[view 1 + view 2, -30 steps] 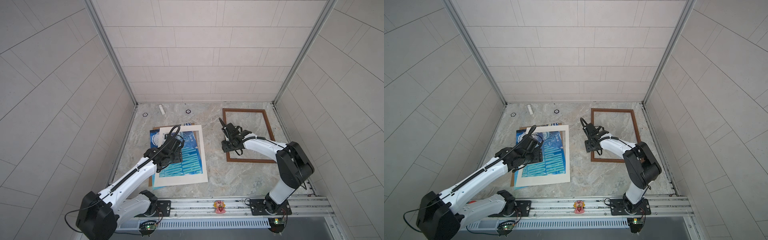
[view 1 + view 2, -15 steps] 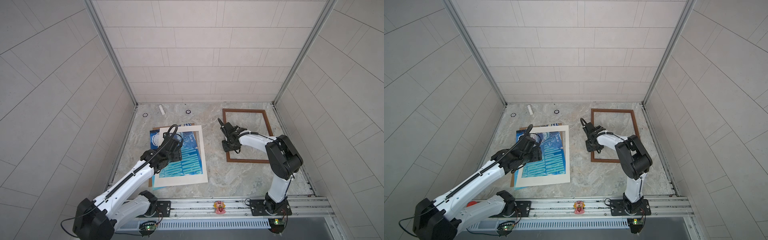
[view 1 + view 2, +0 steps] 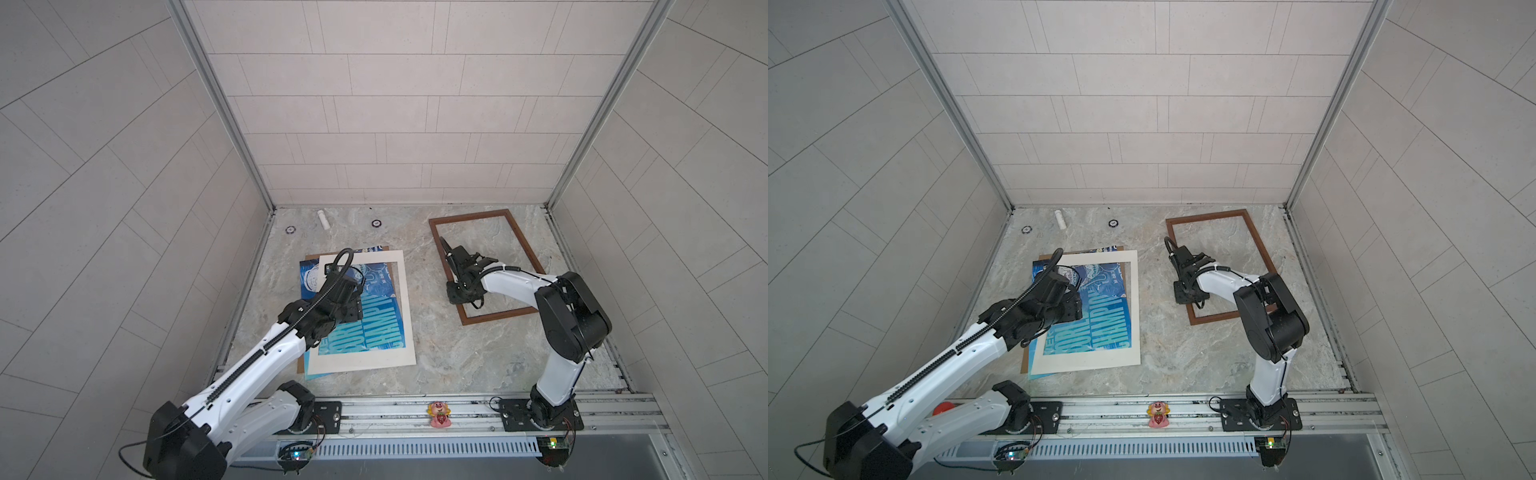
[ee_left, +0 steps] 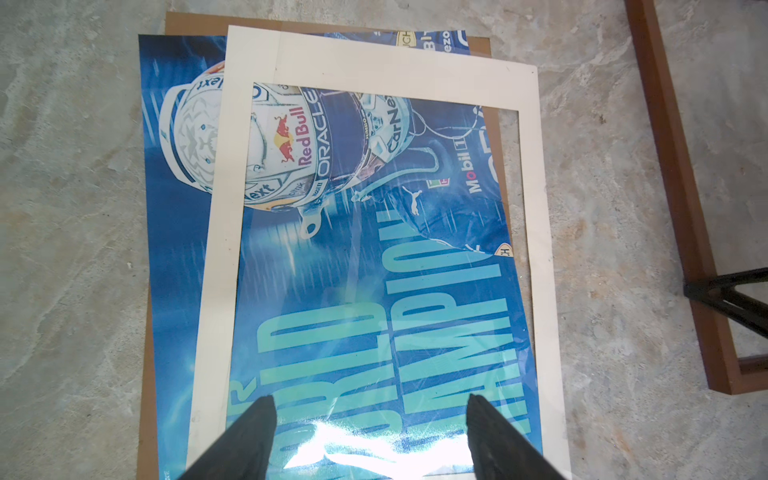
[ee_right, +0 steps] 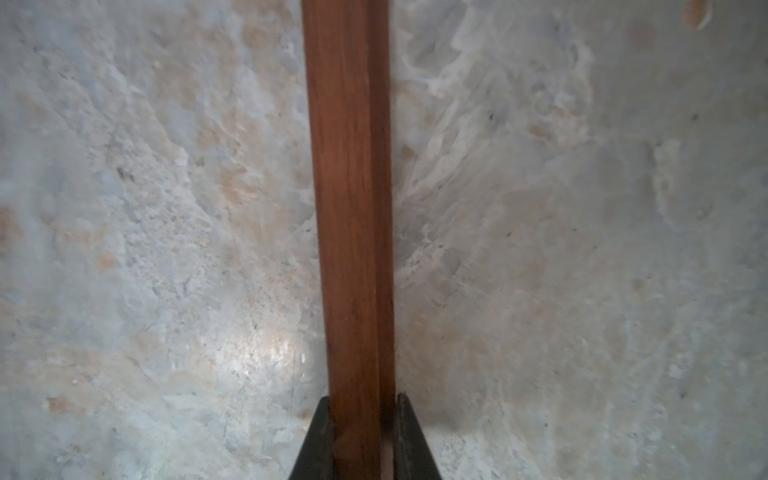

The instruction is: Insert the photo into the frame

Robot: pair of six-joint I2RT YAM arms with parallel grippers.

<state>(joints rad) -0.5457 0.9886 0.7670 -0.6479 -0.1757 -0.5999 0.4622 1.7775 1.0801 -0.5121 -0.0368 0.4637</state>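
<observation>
Marbled tabletop (image 3: 436, 353) is carrying everything: the frame (image 3: 469, 215) is lying flat on the right, and the right gripper (image 5: 362, 399) is pinching the long rail nearer the photo (image 4: 374, 311), one finger pressing each side of the wood. Well apart on the left, the photo is lying face up between a brown backing board (image 4: 145, 374) and a cream mat (image 4: 374, 62), with the left gripper (image 4: 370, 397) hanging over its block letters, jaws spread wide. The mat is lying off-centre on the photo, and the left arm is hiding part of it in both top views.

One photo (image 4: 374, 291), one frame (image 5: 349, 208), one mat (image 4: 374, 62).
</observation>
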